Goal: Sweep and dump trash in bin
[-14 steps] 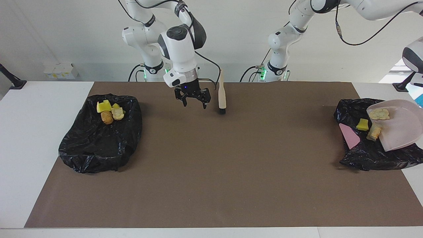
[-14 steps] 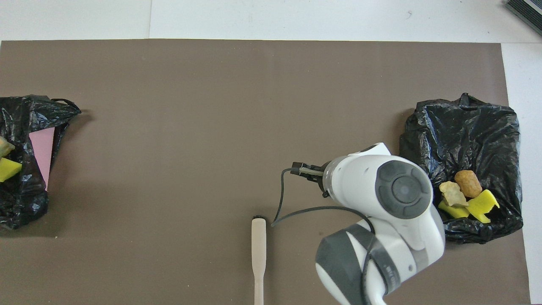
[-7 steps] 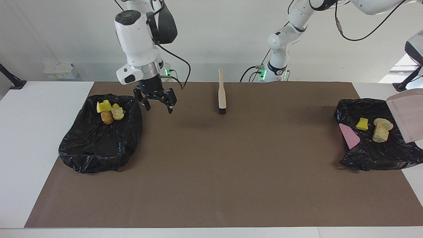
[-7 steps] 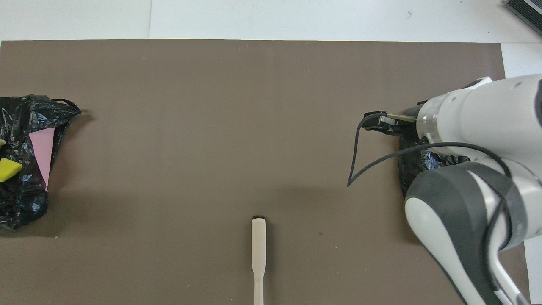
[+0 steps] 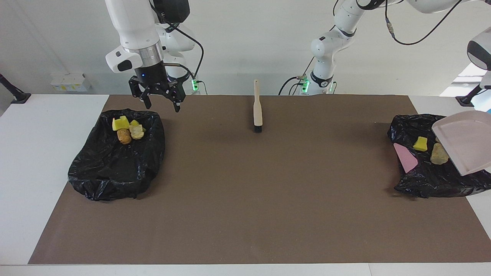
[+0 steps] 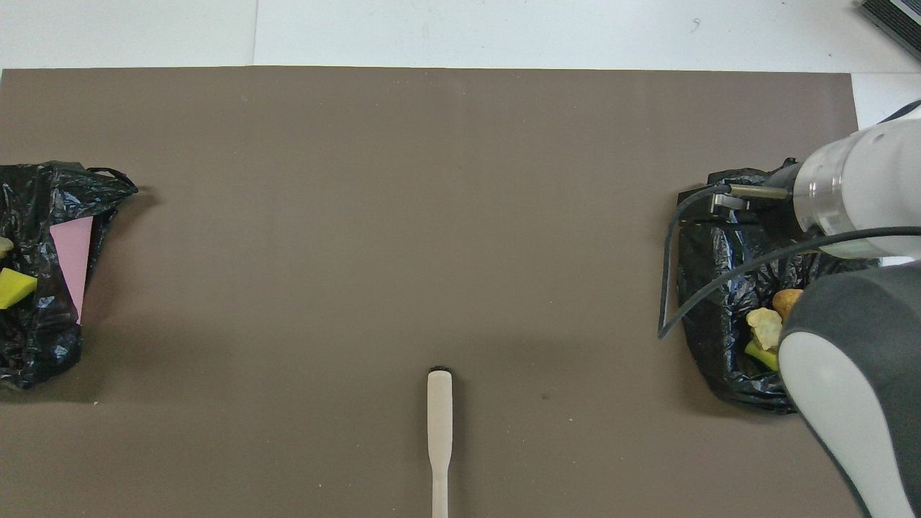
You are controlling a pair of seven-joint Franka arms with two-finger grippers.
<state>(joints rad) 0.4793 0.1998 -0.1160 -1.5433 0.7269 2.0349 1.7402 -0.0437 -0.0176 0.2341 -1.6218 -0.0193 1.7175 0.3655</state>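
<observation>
Right pincer risen, open, over bin edge.

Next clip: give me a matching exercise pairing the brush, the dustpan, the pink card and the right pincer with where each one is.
Things:
1. brush
2. dustpan
3. pink card
4. right pincer

Places:
A. raised over the bin bag at the left arm's end
B. up in the air, by the bin bag at the right arm's end
C. lying on the brown mat
D. lying in a bin bag

Pairs: 1-C, 2-A, 3-D, 4-B
</observation>
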